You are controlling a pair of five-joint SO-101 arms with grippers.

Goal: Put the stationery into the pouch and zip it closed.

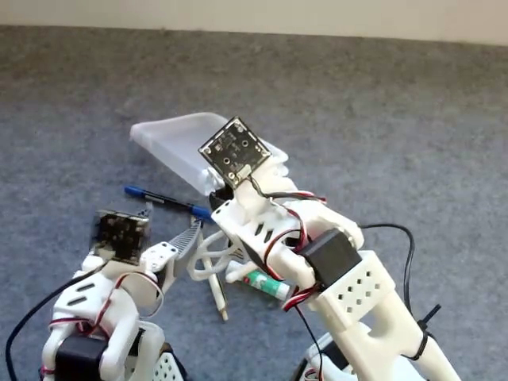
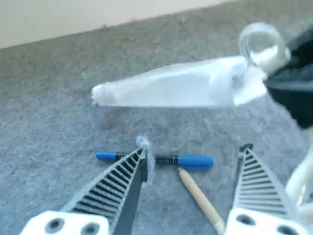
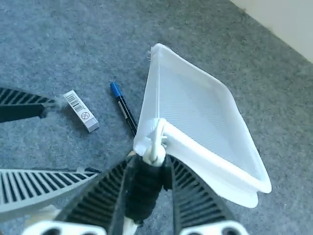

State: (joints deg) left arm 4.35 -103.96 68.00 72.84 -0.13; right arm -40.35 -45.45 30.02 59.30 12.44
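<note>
A translucent white pouch (image 1: 178, 143) hangs tilted above the grey carpet. My right gripper (image 3: 149, 161) is shut on the pouch (image 3: 195, 117) at its zipper end, where a white ring pull (image 2: 259, 41) sticks out. A blue pen (image 1: 163, 198) lies on the carpet below the pouch (image 2: 176, 88). My left gripper (image 2: 190, 159) stands open well above the pen (image 2: 156, 159), one fingertip over its middle. A wooden pencil (image 2: 200, 198) shows between the fingers, closer in. A white eraser (image 3: 80, 111) rests beside the pen (image 3: 122, 107).
A small white and green tube (image 1: 266, 284) lies under the right arm beside the pencil (image 1: 218, 298). A pale wall (image 1: 254, 14) bounds the far side of the carpet (image 1: 397, 119). The left gripper's striped fingers (image 3: 24, 105) hang higher than the eraser.
</note>
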